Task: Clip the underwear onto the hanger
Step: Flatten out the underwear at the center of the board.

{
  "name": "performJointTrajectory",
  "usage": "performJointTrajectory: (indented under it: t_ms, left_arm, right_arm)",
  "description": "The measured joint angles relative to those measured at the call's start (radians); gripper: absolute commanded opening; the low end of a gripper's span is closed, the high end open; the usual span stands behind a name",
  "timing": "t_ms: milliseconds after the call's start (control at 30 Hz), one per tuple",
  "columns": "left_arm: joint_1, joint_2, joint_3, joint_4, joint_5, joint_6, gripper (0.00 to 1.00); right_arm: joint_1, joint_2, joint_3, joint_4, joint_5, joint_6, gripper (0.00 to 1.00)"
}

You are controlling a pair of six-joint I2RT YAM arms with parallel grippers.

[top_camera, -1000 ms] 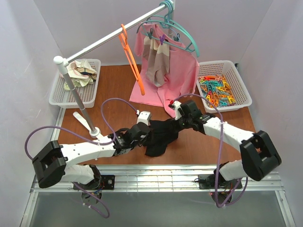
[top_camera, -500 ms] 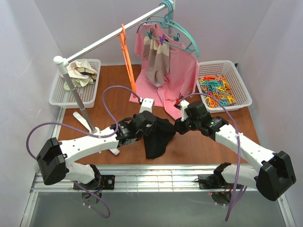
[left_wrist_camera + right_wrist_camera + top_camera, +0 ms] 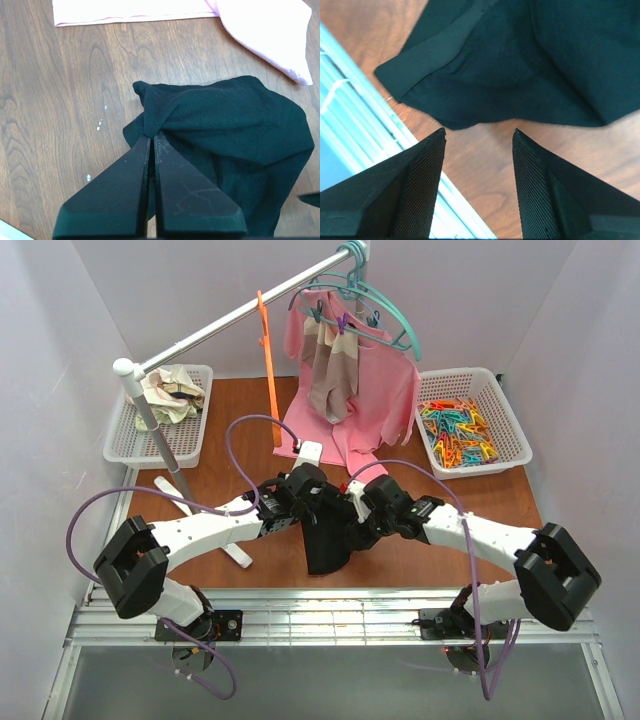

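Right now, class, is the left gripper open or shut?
Shut. The left gripper has its fingers pressed together with no gap, pinching a bunched corner of the black underwear, as the left wrist view shows.

We find bare desk [image 3: 230, 390] left of the hanger [image 3: 267, 360], open for passage. The shirt [image 3: 370, 410] curtains the far centre. The rail [image 3: 230, 320] crosses overhead, and its post [image 3: 159, 435] blocks the left. The underwear [image 3: 330, 535] occupies the near centre. The left basket [image 3: 118, 452] and right basket [image 3: 518, 445] bound the sides.
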Motion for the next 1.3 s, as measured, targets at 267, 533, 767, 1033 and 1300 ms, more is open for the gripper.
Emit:
performJointTrajectory:
  t_ms: [267,533,767,1033,1300]
  left_arm:
    - [0.021,0.010,-0.006,0.027,0.024,0.031,0.00]
    - [0.023,0.010,-0.020,0.030,0.028,0.039,0.00]
    - [0.023,0.010,-0.028,0.031,0.029,0.037,0.00]
    - [0.047,0.012,-0.052,0.055,0.046,0.044,0.00]
    - [0.114,0.075,-0.044,0.105,0.062,0.126,0.00]
  right_arm:
    - [0.019,0.154,0.004,0.084,0.004,0.015,0.57]
    - [0.020,0.168,0.004,0.123,-0.023,0.043,0.67]
    - [0.029,0.197,0.005,0.145,-0.016,0.052,0.46]
    - [0.036,0.246,0.010,0.161,0.000,0.053,0.01]
    - [0.038,0.037,0.024,-0.013,0.069,0.052,0.01]
